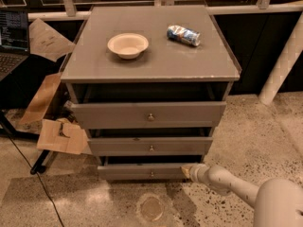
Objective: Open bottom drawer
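Observation:
The bottom drawer (142,172) is the narrowest, lowest grey front of the cabinet, with a small round knob (152,174) at its centre. It stands slightly pulled out, with a dark gap above it. My gripper (186,170) reaches in from the lower right on a white arm (232,186) and sits at the drawer front's right end, touching or nearly touching it. The mid-sized drawer (150,146) and the widest top drawer (149,114) sit above it.
On the cabinet top (94,65) stand a beige bowl (128,45) and a lying can (183,35). Cardboard pieces (61,136) and a cable (33,174) lie on the floor to the left. A white post (284,63) stands at the right. A laptop (12,37) is at the far left.

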Robot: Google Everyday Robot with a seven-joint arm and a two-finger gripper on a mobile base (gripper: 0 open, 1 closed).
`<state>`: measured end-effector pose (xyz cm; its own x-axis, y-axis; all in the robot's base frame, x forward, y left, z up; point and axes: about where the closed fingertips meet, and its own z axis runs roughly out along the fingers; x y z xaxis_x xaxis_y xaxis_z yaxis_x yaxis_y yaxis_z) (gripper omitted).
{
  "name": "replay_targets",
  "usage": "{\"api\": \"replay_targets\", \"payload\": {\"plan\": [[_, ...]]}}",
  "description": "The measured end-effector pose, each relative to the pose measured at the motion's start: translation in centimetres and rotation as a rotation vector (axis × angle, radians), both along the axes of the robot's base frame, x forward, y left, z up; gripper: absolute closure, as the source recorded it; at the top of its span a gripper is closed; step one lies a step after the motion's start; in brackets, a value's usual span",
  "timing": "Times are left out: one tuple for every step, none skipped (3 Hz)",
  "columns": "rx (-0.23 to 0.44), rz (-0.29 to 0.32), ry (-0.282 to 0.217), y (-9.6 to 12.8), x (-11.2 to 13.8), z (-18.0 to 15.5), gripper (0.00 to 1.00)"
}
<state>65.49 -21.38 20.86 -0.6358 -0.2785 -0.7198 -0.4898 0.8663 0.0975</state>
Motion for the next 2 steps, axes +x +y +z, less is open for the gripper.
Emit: {"api": "replay_targets", "payload": {"plan": [[-0.005, -0.041, -0.017, -1.6, 2.53, 0.01, 1.0], [-0.004, -0.039, -0.026, -1.37, 2.83, 0.29, 1.0]]}}
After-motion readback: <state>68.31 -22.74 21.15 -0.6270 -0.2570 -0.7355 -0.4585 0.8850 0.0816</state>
